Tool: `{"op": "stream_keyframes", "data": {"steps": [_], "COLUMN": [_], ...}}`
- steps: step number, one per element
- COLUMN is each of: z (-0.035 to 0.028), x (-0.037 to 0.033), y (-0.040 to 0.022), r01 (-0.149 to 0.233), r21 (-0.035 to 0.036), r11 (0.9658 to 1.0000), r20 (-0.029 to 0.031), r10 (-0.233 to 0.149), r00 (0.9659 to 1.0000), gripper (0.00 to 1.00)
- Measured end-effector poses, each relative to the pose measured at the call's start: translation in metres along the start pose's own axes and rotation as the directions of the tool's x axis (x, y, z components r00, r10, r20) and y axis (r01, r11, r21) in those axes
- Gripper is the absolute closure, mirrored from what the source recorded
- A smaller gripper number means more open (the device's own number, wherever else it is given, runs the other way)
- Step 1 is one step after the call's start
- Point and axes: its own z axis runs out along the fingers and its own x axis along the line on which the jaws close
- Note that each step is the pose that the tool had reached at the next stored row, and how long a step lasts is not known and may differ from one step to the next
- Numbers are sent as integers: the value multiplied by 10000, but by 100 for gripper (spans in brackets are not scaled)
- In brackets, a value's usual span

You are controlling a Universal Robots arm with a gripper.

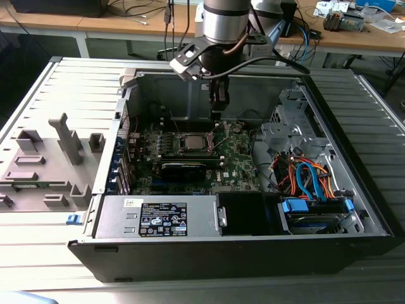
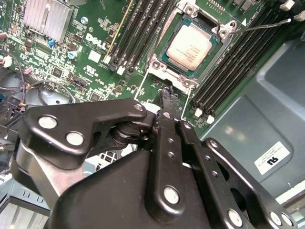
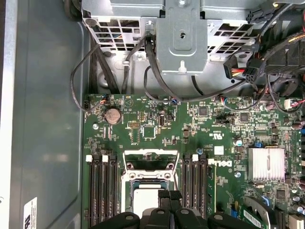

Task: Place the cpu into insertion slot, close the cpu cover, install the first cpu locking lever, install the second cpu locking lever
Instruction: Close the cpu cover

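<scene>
The cpu [image 2: 191,46] lies flat in the insertion slot [image 2: 189,9], its silvery top showing beside the cpu cover [image 2: 167,71], which stands open at one side of the slot. A thin wire locking lever [image 2: 267,25] sticks out from one corner of the slot, away over the memory sockets. My gripper [image 2: 167,93] hovers just off the slot's edge with its black fingers together and nothing between them. In the first wrist view the gripper [image 3: 169,194] overlaps the edge of the cpu [image 3: 143,202]. In the exterior view the gripper [image 1: 218,114] hangs above and just behind the cpu [image 1: 192,142].
The green motherboard [image 3: 152,129] sits in an open computer case [image 1: 354,190]. Black memory sockets [image 3: 102,191] flank the slot. A finned heatsink [image 3: 267,164], a drive cage with cables [image 1: 304,177] and a power supply [image 1: 158,218] stand around it. A grey fixture tray [image 1: 44,164] lies at the exterior view's left.
</scene>
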Motion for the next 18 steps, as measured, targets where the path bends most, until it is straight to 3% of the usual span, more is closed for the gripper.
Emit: {"op": "stream_keyframes", "data": {"steps": [18], "z": [11], "x": [-1], "y": [92], "r01": [-1], "r21": [0], "r11": [10000], "r20": [0], "r10": [1], "r00": [10000], "gripper": [89]}}
